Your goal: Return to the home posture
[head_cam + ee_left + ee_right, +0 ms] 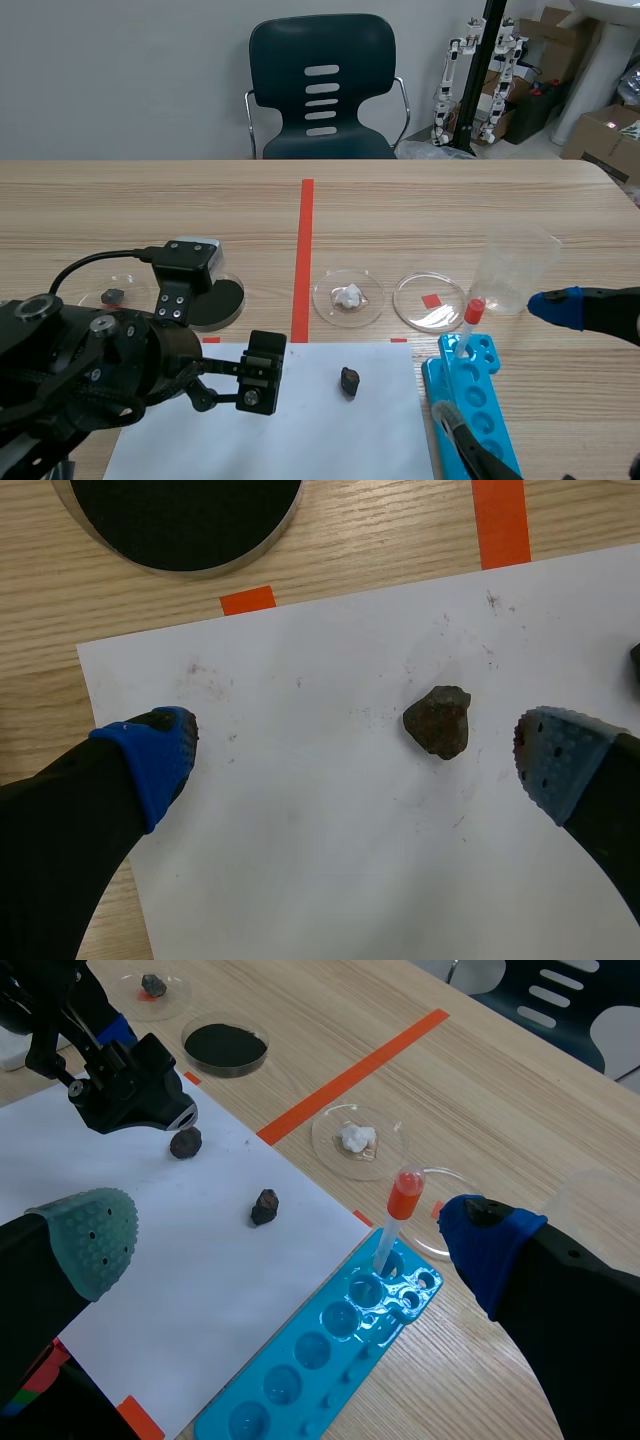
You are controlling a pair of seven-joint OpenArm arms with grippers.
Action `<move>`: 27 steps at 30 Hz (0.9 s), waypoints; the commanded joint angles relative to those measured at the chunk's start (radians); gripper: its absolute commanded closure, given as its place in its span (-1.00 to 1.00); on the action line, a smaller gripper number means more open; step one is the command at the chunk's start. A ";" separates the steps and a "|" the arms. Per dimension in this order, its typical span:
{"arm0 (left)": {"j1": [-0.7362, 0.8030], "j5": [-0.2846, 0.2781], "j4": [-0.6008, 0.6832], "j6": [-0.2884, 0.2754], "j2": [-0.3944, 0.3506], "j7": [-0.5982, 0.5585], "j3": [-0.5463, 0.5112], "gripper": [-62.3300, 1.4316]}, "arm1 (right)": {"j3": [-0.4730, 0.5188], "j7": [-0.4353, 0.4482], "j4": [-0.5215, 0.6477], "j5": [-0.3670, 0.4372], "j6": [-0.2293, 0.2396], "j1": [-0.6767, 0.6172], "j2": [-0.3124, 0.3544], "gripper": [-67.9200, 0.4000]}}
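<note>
Left end effector [355, 755] gapes wide, empty, over a dark rock [438, 720] on white paper [300, 860], that rock hidden in scene view; right end effector [290, 1240] equally wide, empty; red-capped tube [402, 1198] in blue rack [300, 1380] ahead.

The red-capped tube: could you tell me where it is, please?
Scene view, right side: the tube stands in the blue rack's far end, beside a clear dish.

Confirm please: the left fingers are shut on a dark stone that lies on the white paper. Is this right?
Not quite. The left fingers are open, not shut. The dark stone lies on the white paper between them, and neither finger touches it. The left wrist view shows this.
</note>
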 commanded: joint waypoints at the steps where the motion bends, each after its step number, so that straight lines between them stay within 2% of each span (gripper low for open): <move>1: -0.003 -0.002 0.021 0.001 0.000 -0.007 -0.005 -1.00 | 0.006 0.011 0.005 0.007 -0.003 0.006 0.000 -0.88; 22: -0.002 -0.004 0.021 0.001 -0.004 -0.032 -0.005 -1.00 | 0.006 0.011 0.005 0.007 -0.003 0.006 0.000 -0.88; 24: -0.002 -0.039 0.021 -0.008 -0.019 -0.045 -0.005 -1.00 | 0.006 0.011 0.005 0.007 -0.003 0.006 0.000 -0.88; 27: 0.003 -0.103 0.021 -0.057 -0.053 -0.094 -0.005 -1.00 | 0.006 0.012 0.005 0.007 -0.003 0.006 0.000 -0.88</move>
